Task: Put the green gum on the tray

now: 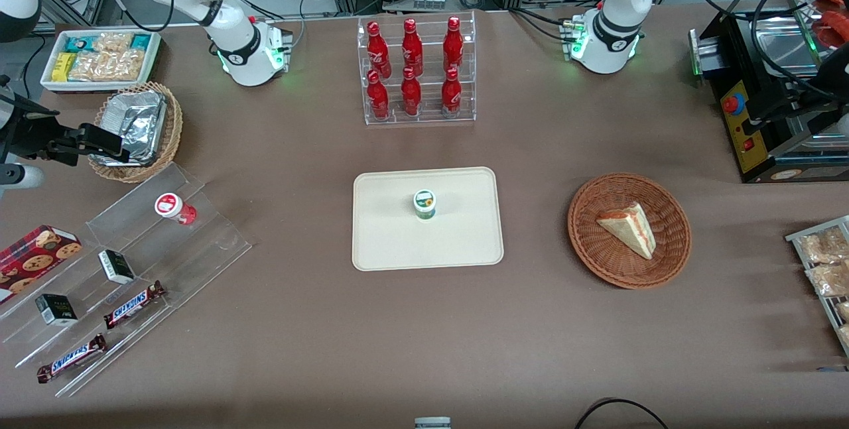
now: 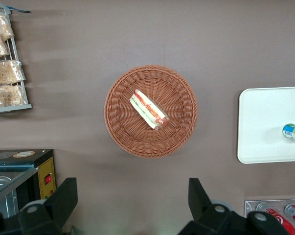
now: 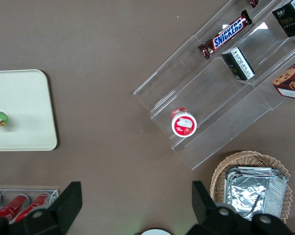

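Now green gum (image 1: 424,204) upright on tray (image 1: 385,243); gripper (image 1: 106,144) open above basket (image 1: 174,125).

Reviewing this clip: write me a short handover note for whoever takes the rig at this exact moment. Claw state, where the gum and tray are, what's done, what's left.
Claw: open, holding nothing, up over the working arm's end of the table, above the foil tray in its wicker basket and the clear stepped rack.
Green gum: standing upright near the middle of the tray, lid up.
Tray: in the middle of the table, nearer the front camera than the rack of red bottles.
Done: the gum is on the tray and released.
Left: nothing on the placement. The red gum sits on the stepped rack, not part of this job.
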